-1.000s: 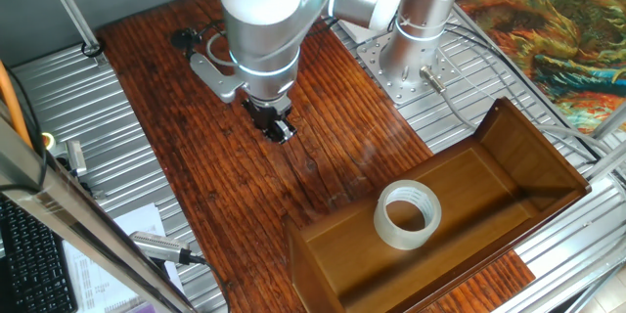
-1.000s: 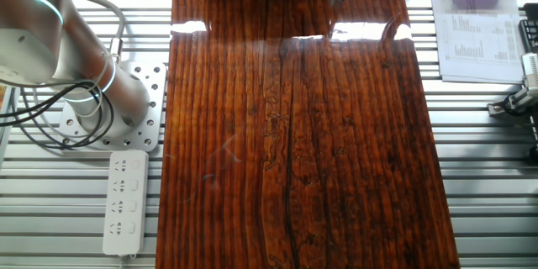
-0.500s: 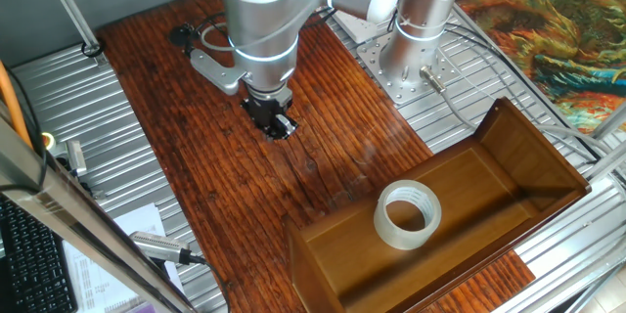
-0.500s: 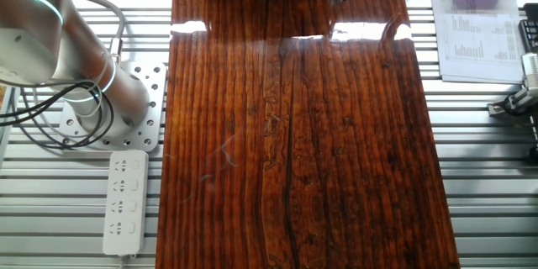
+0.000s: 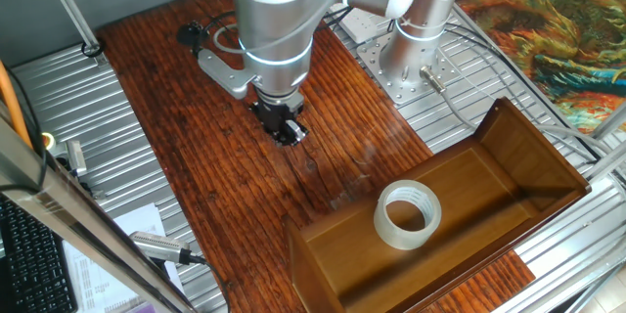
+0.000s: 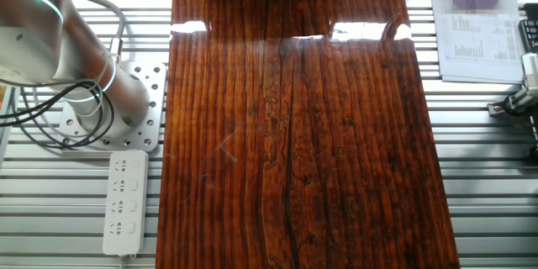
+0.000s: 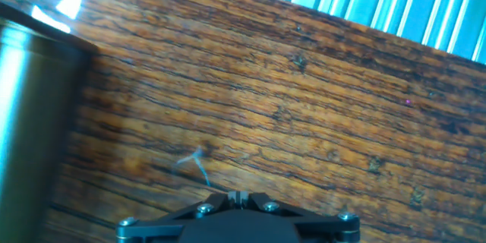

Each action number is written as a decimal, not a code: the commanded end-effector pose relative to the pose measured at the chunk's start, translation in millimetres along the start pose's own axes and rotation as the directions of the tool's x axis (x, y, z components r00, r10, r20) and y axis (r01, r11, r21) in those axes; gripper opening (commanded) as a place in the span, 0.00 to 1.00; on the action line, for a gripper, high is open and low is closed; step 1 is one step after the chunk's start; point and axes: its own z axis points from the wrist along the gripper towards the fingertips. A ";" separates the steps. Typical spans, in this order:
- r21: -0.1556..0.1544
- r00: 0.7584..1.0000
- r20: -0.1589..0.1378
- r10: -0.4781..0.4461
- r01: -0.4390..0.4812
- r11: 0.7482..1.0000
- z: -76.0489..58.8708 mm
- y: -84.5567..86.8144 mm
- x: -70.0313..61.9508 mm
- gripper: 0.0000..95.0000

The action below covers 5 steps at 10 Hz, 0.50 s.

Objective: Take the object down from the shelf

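Translucent whitish tape roll [image 5: 407,215] lies flat in your medium-brown wooden box shelf [image 5: 533,156], near right. Your silver arm's black gripper [image 5: 287,133] points down over the dark grained bench [image 5: 186,147], well apart; jaws look together.

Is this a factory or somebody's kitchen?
Neither, probably a robot lab. A robot arm is bolted to a ribbed metal bench, with a power strip and printed sheets lying nearby.

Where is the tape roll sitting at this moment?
In one fixed view the tape roll lies flat inside the wooden shelf, near its front-left end, lower right of the gripper, which hangs apart over the tabletop.
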 end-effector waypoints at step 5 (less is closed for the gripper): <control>-0.004 0.999 -0.001 0.045 -0.045 0.999 -27.1 32.2 5.6 0.00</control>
